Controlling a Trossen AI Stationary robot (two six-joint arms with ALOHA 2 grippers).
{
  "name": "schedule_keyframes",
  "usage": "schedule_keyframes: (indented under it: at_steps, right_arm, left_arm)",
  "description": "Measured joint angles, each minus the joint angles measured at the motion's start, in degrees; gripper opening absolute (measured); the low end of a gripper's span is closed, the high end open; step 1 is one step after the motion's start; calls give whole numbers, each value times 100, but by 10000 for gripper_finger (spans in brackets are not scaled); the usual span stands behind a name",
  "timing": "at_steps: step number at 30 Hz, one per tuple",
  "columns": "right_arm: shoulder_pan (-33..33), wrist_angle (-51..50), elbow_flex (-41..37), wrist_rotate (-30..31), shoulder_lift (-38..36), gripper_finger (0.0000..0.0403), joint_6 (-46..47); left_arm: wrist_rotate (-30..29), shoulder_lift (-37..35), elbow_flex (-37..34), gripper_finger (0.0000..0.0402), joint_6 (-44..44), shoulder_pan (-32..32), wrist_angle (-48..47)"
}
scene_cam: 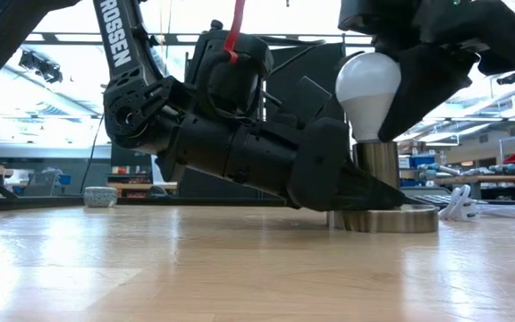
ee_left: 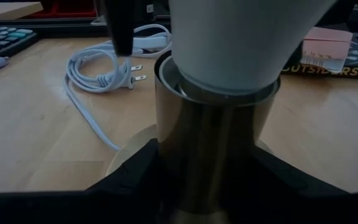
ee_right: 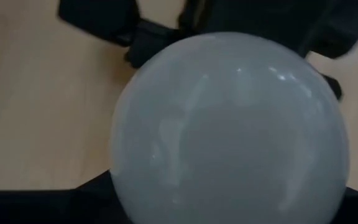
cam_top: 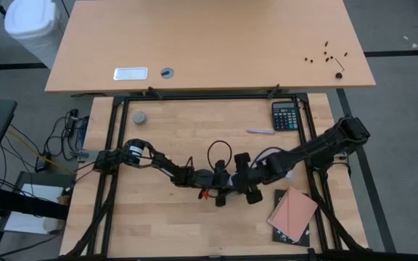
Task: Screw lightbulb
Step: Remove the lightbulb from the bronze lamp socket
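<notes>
Taking the lamp socket (scene_cam: 378, 165) as the landmark: left of it in the low view, the left tool (scene_cam: 356, 192) lies low along the worktop (scene_cam: 240, 268), its dark fingers (ee_left: 135, 171) clasped on either side of the brassy socket tube, just above the round disc base (scene_cam: 387, 218). Directly on top of the socket sits the lightbulb (scene_cam: 368, 94), upright, its neck entering the tube's mouth (the metal screw end is hidden). Above the socket, the right tool (scene_cam: 392, 98) comes down and is clenched around the white bulb. Beyond the socket lies a coiled white cord (ee_left: 101, 71), and farther off a calculator (cam_top: 285, 116).
</notes>
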Motion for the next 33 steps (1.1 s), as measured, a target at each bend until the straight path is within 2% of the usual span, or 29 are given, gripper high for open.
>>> schedule_keyframes:
  at_steps: [7,11,17,24,28,33]
  right_arm:
    - [-280,-7,2,-559,9,230,-1377]
    - [-340,-253,122,-625,22,230,-1537]
    - [-337,-1155,515,-531,63,246,-579]
    - [-242,-2163,629,-627,61,302,689]
    - [80,-2113,520,-459,61,331,1370]
    - [740,-1521,92,220,52,344,2233]
  left_arm:
    - [86,2,0,189,105,0,2]
    - [98,1,0,189,106,0,-2]
    - [148,0,2,189,103,4,0]
    - [170,0,2,189,105,0,-2]
    - [157,0,2,189,74,0,-2]
    - [141,0,2,189,42,-2,-4]
